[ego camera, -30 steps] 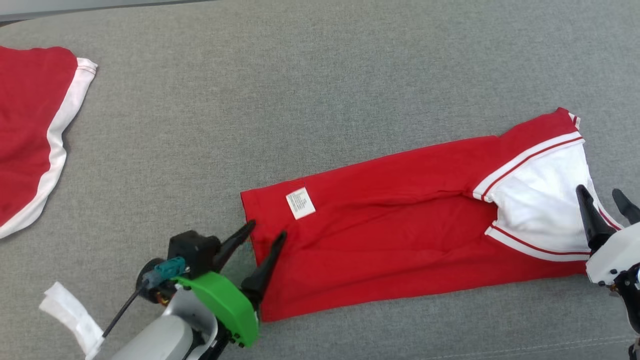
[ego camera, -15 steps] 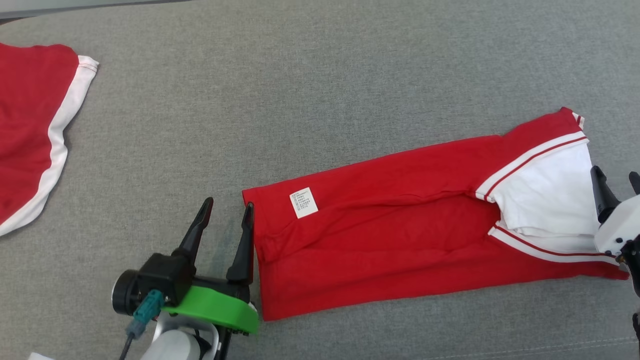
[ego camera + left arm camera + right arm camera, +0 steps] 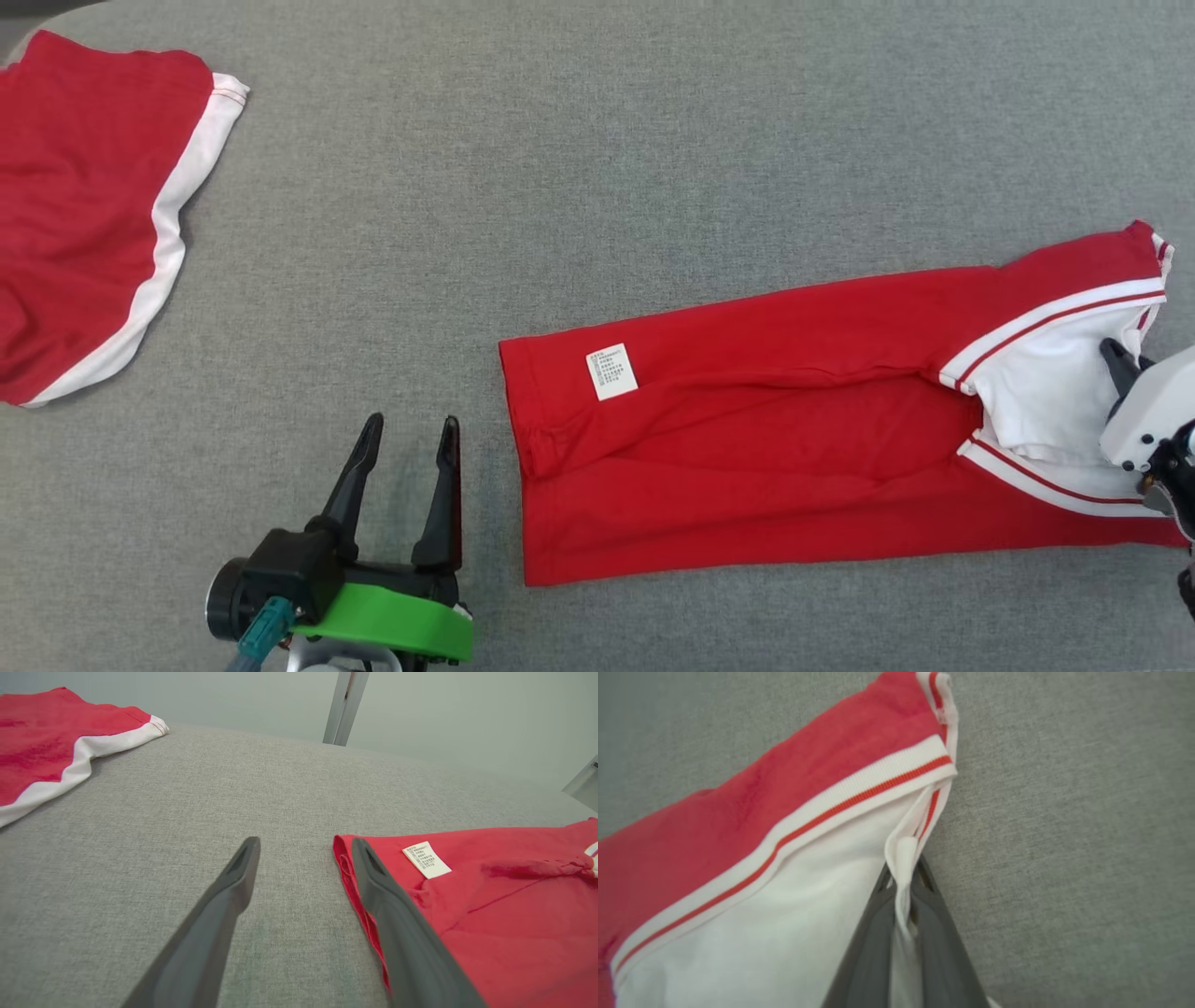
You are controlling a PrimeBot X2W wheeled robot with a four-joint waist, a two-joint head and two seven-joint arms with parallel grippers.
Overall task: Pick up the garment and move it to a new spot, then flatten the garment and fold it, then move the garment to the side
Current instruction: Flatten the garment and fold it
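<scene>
Two end effectors flank the garment (image 3: 747, 448), a long folded red piece with a white, red-striped end that lies slantwise on the right half of the tabletop (image 3: 560, 187). The left end effector (image 3: 412, 420) stands just beside the red hem near the white care label (image 3: 611, 372), its fingers spread wide and apart from the cloth. In the left wrist view the right-hand finger of that end effector (image 3: 304, 841) overlaps the hem of the garment (image 3: 490, 905). The right end effector (image 3: 903, 870) is pressed together on a pinch of white fabric at the striped end of the garment (image 3: 738, 835).

The tabletop is covered in grey woven cloth. A second red garment (image 3: 84, 205) with white trim lies well apart at the far left. Beyond the edge are a pale wall and a metal post (image 3: 345, 704).

Half a second ago the left fingers touched the hem and the right jaws stood apart. The head camera has shifted.
</scene>
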